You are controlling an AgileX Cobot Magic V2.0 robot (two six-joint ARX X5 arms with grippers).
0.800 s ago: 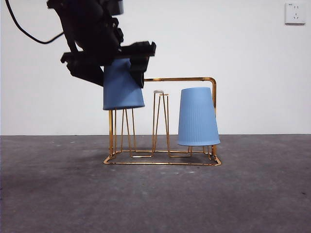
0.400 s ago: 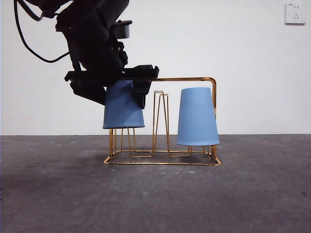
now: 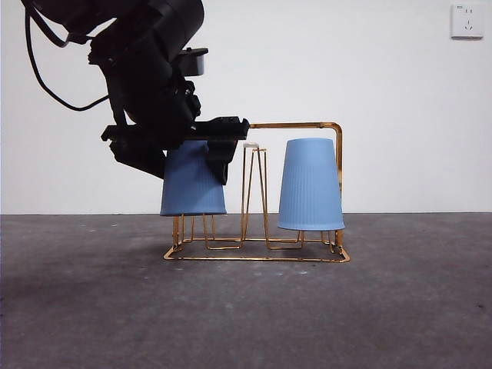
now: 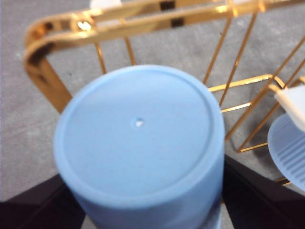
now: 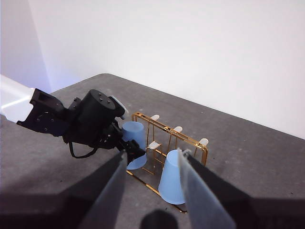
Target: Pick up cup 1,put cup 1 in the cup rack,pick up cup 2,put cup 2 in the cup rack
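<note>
My left gripper (image 3: 201,150) is clenched on a pale blue ribbed plastic cup (image 3: 193,181), upside down over the left-end prongs of the gold wire cup rack (image 3: 296,126); a second inverted blue cup (image 3: 310,184) sits on the rack's right end; my right gripper (image 5: 152,183) hangs released, well apart.

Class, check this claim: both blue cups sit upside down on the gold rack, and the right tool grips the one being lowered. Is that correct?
One slip: the left tool grips the cup being lowered, as the left wrist view shows. The right tool waits apart, open. Both cups, including the seated cup, are upside down on the gold rack.
</note>
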